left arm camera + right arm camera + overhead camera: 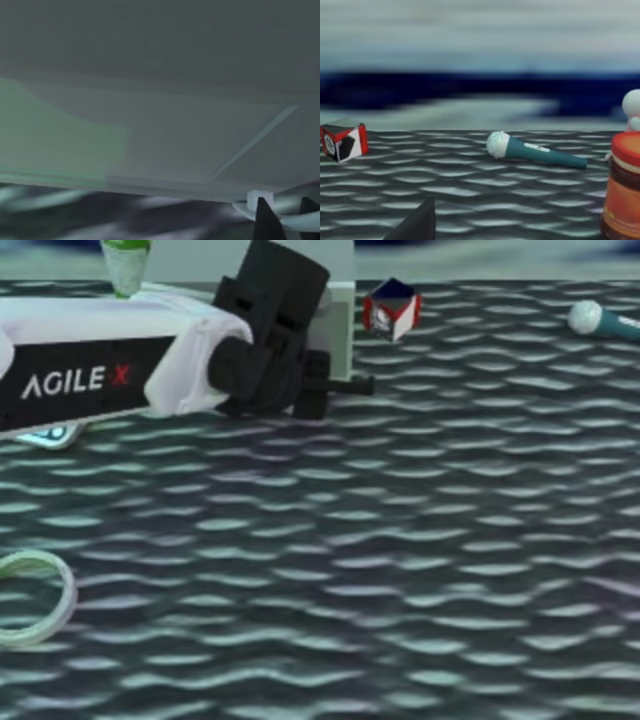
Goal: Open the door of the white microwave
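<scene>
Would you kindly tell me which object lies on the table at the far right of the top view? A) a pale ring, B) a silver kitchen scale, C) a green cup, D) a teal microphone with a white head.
D: the teal microphone lies on its side near the table's far right edge, while the left gripper is over at the white microwave on the left.

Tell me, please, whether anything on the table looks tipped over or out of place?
Only the teal microphone lies on its side at the table's far right. The small cube stands beside the white microwave, where the left gripper works.
</scene>
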You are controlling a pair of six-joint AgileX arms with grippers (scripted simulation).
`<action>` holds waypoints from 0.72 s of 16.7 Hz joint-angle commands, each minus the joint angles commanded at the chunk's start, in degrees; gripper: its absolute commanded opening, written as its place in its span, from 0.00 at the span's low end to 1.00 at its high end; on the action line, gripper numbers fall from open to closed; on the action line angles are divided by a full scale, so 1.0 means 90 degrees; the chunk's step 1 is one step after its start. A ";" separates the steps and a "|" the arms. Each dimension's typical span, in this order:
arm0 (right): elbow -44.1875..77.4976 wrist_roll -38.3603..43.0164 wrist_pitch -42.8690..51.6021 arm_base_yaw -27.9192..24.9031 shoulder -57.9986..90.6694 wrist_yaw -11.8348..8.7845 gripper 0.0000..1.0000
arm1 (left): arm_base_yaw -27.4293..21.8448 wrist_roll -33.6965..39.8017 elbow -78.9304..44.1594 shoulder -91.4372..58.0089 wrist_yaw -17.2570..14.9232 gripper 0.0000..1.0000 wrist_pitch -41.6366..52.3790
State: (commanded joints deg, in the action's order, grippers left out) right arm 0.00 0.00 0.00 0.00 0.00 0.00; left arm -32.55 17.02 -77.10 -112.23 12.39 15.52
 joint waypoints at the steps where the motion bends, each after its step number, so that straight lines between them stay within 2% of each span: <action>1: 0.0000 0.0000 0.0000 0.0000 0.0000 0.0000 1.00 | 0.0000 0.0000 0.0000 0.0000 0.0000 0.00 0.0000; 12: 0.0000 0.0000 0.0000 0.0000 0.0000 0.0000 1.00 | -0.0052 0.0033 -0.0030 -0.0012 -0.0047 0.00 0.0000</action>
State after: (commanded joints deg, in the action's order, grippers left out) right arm 0.00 0.00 0.00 0.00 0.00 0.00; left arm -33.02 17.32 -77.37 -112.33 11.97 15.51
